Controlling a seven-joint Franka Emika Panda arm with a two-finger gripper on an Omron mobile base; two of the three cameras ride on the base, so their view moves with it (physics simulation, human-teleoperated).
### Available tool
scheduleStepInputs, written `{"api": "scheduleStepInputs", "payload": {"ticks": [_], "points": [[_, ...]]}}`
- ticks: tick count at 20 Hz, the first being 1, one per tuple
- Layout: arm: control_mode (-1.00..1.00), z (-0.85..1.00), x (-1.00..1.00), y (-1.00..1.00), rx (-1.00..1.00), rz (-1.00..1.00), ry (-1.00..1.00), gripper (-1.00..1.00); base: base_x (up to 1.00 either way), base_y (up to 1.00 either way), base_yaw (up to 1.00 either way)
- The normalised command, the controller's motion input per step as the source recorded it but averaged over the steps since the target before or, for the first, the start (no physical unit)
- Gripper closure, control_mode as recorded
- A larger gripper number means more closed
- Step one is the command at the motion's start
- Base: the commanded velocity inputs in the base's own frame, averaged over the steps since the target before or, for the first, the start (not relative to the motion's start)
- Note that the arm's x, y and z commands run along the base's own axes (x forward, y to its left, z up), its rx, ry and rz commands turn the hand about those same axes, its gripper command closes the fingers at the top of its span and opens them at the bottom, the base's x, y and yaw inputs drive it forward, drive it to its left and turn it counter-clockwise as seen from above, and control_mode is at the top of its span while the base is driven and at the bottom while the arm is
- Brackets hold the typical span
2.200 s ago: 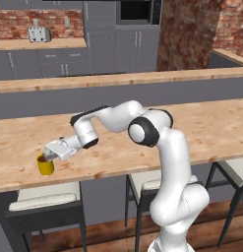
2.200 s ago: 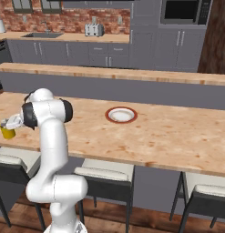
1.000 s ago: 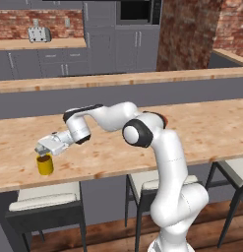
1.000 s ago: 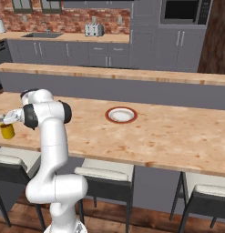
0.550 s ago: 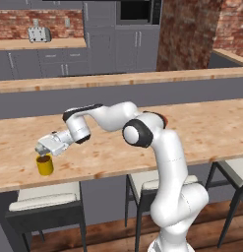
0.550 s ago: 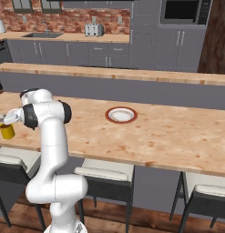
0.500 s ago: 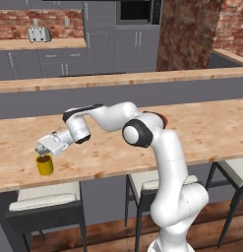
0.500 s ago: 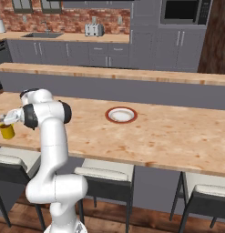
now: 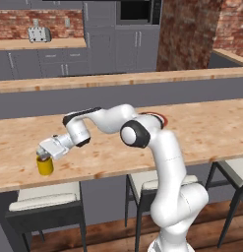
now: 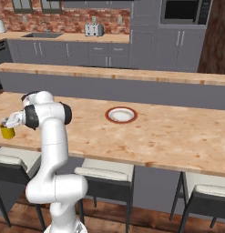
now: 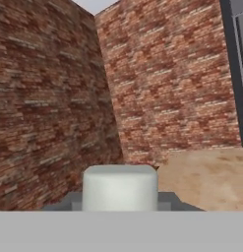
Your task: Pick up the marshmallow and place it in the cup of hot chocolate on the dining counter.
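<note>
The marshmallow [image 11: 120, 188], a whitish-grey block, sits between the finger tips in the hand view, with my gripper [image 11: 120, 204] shut on it. On the dining counter [image 9: 201, 133] near its left end stands the yellow cup of hot chocolate [image 9: 45, 166]. My gripper [image 9: 43, 153] hovers right over the cup's rim, pointing left with the arm stretched out low across the counter. From the right base camera the cup [image 10: 7, 132] shows at the far left, and my gripper [image 10: 5, 122] is just above it.
A white plate with a red rim [image 10: 121, 114] lies on the counter behind the arm. Pale-seated stools [image 9: 44, 200] stand along the counter's near edge. A raised wooden ledge [image 9: 118, 78] runs behind the counter, and brick walls [image 11: 54, 98] close off the left end.
Almost nothing has changed in the last second; the gripper stays over the cup with the marshmallow. Earlier it swung left and rose from beside the cup to above it.
</note>
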Motion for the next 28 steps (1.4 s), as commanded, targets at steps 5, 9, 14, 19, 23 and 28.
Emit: {"api": "scheduleStepInputs", "payload": {"ticks": [5,9,14,19,23,28], "points": [[-1.0,-0.17,0.21,0.0,0.0,0.0,-0.04,1.0,0.0,0.0,0.0],[-1.0,-0.2,0.0,0.07,0.0,0.0,-0.04,-1.0,0.0,0.0,0.0],[-1.0,-0.03,-0.11,0.15,0.0,0.0,-0.06,-1.0,0.0,0.0,0.0],[-1.0,0.0,-0.03,0.02,0.0,0.0,-0.05,-1.0,0.0,0.0,0.0],[-1.0,0.0,-0.08,-0.22,0.01,0.0,-0.07,-1.0,0.0,0.0,0.0],[-1.0,0.07,-0.27,-0.22,0.01,0.0,-0.08,-1.0,0.0,0.0,0.0]]}}
